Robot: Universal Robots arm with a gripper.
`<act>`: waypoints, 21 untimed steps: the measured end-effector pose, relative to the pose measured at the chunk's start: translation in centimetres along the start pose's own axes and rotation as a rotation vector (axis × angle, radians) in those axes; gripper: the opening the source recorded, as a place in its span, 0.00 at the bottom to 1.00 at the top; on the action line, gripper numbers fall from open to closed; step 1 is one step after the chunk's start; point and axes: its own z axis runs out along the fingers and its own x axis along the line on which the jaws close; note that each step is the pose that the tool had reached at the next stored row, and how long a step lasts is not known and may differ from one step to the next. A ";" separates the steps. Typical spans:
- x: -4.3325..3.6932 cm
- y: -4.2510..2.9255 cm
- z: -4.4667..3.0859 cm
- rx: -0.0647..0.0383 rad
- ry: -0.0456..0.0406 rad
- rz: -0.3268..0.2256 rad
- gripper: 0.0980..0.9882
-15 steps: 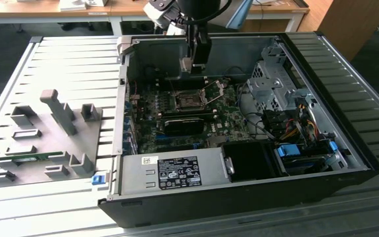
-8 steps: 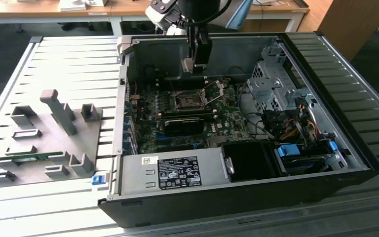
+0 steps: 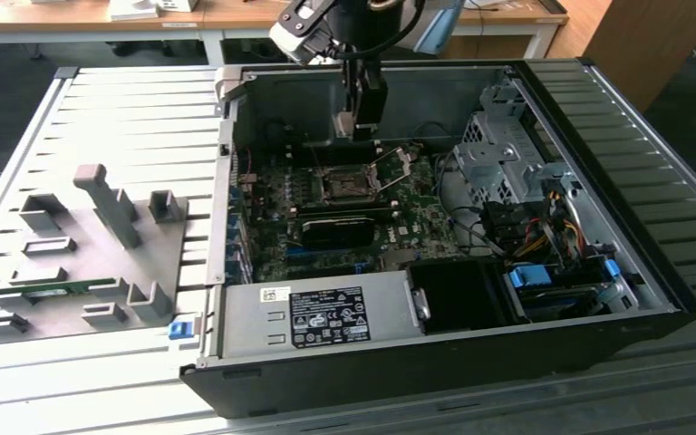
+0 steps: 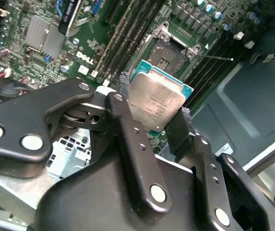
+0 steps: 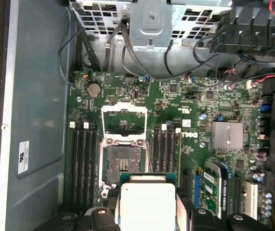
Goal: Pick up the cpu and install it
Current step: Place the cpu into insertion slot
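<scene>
The cpu (image 4: 156, 98) is a small square chip with a silvery top and a green edge, held between the black fingers (image 4: 127, 132) of my gripper (image 4: 159, 120), which is shut on it. The first wrist view also shows the cpu (image 5: 147, 204) hanging just short of the open socket (image 5: 123, 161), whose metal frame is flipped up. In the exterior view my gripper (image 3: 351, 127) hangs inside the open computer case, above the motherboard and a little behind the socket (image 3: 348, 186). The chip is clear of the board.
The case (image 3: 445, 362) lies open on a slatted table, with a power supply (image 3: 323, 317) at the front and a drive cage (image 3: 499, 149) with cables at the exterior view's right. A grey fixture (image 3: 94, 263) with a green memory stick (image 3: 52, 291) lies at the left. Memory slots (image 5: 82, 154) flank the socket.
</scene>
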 end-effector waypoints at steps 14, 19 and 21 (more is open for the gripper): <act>0.78 0.14 1.92 0.003 0.0002 0.000 0.50; 0.78 0.16 2.29 0.003 0.0001 0.000 0.50; 0.78 0.16 2.44 0.003 0.0002 0.000 0.50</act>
